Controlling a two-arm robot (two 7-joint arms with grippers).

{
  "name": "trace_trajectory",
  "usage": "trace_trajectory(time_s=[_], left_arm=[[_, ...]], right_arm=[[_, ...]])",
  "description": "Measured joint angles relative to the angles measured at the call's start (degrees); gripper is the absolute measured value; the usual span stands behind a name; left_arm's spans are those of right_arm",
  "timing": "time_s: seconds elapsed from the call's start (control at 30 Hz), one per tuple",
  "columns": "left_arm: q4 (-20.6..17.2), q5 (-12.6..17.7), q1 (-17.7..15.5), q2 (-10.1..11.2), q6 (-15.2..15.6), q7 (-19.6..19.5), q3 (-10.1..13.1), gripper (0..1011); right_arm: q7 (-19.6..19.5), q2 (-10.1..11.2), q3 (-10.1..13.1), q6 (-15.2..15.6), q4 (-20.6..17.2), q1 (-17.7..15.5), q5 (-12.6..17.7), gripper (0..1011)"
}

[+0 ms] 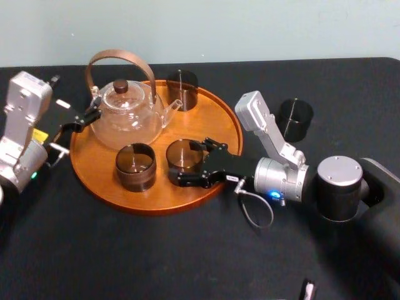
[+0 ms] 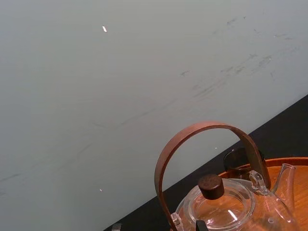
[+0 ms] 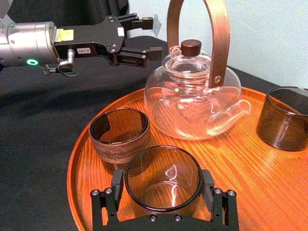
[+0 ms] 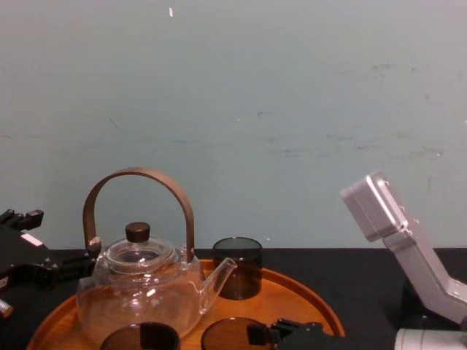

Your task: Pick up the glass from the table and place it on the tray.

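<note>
The left end effector (image 1: 80,122) sits at the left rim of the tray (image 1: 94,167), beside the teapot (image 1: 128,115), its fingers spread and empty; a brown glass (image 1: 135,166) stands at the tray's front; just right of it, the right end effector (image 1: 187,164) straddles the glass (image 1: 183,156) with open fingers inside the tray's front rim; a back glass (image 1: 182,89) stands behind the teapot's spout; a fourth glass (image 1: 294,119) stands on the table (image 1: 187,250), right of the tray.

A plain pale blue-green wall (image 4: 292,87) rises behind the matte black bench (image 1: 125,262), meeting its far edge in a straight line. Faint grey scuffs (image 2: 231,72) and smudges streak the paint, and a small white fleck (image 4: 171,12) sits high up. The light is soft and even.
</note>
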Motion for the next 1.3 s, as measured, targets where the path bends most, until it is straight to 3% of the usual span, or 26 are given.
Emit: trace_trajectory(time_s=[0.6,0.97,1.3], left_arm=[[0.0,0.0,0.0,0.0,0.0,0.0,0.0,1001],[0.0,0.0,0.0,0.0,0.0,0.0,0.0,1001],[0.0,0.0,0.0,0.0,0.0,0.0,0.0,1001]], right_arm=[[0.9,1.0,0.6,0.9,-1.0,-1.2,2.1,1002],[-2.3,4.5,1.4,2.9,-7.2,-5.0,2.3,1002],[-5.5,7.9,3.9,3.5,-12.8,-9.4,2.2,1002]])
